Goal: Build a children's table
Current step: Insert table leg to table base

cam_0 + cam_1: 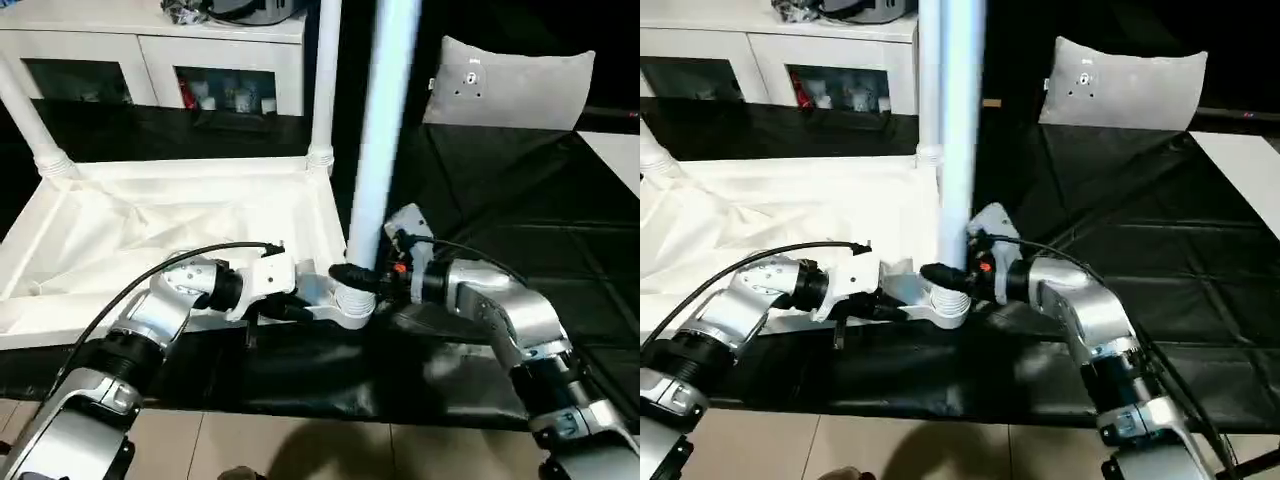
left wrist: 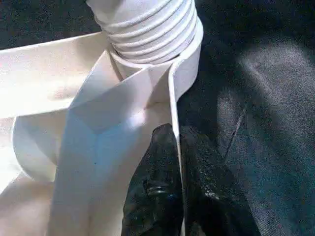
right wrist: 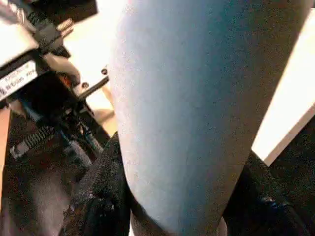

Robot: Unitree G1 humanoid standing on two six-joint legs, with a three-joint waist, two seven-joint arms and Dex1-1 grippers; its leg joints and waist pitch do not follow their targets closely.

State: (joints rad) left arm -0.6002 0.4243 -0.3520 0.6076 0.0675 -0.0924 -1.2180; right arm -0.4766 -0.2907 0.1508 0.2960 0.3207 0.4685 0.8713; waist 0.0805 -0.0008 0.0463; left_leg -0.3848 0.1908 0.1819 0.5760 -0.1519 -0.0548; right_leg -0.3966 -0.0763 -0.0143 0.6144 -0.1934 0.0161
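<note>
The upturned tabletop (image 1: 150, 235) is laid on the black mat (image 1: 520, 190). Its near rim is pinched by the left gripper (image 2: 178, 162). At its three o'clock, an upright leg (image 1: 380, 150) in the corner socket (image 1: 352, 300) is clasped by the right gripper (image 1: 362, 278).

The robot is showing two shiny silver arms with round joints and black rings. A thin black cable is looping over the left arm (image 1: 150, 310). The right arm (image 1: 500, 310) is showing a small red spot by its black fingers (image 3: 98, 196).
</note>
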